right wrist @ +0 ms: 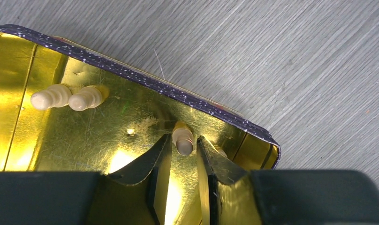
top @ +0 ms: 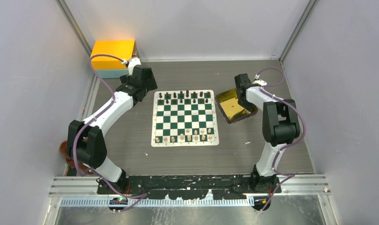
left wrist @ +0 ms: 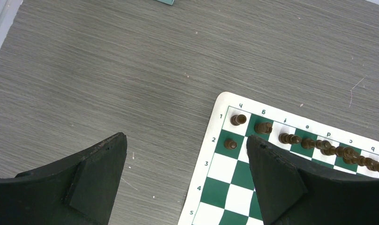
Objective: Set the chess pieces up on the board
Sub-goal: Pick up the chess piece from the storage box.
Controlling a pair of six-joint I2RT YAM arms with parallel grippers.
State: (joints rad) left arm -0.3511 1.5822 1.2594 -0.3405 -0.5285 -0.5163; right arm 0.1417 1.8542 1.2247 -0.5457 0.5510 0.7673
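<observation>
Right gripper (right wrist: 184, 142) is reaching into the gold tray (right wrist: 84, 136) at 3 o'clock of the board (top: 185, 117), jaws closely bracketing an upright cream pawn (right wrist: 182, 139); can't tell if it's clamped. Risk: the pawn is standing near the tray wall on slick foil and may squirt out. Left gripper (left wrist: 185, 140) is hovering with jaws wide apart. Grey woodgrain table (right wrist: 295, 56), plain grey walls (top: 33, 70).

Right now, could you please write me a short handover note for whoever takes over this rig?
Left gripper open over the table beside the board, holding nothing.
Right gripper in the gold tray, jaws either side of a pale piece; grip unclear.
Done: dark pieces line the board's far edge, pale pieces its near edge.
Left: that piece and three more pale ones standing in the tray.
</observation>
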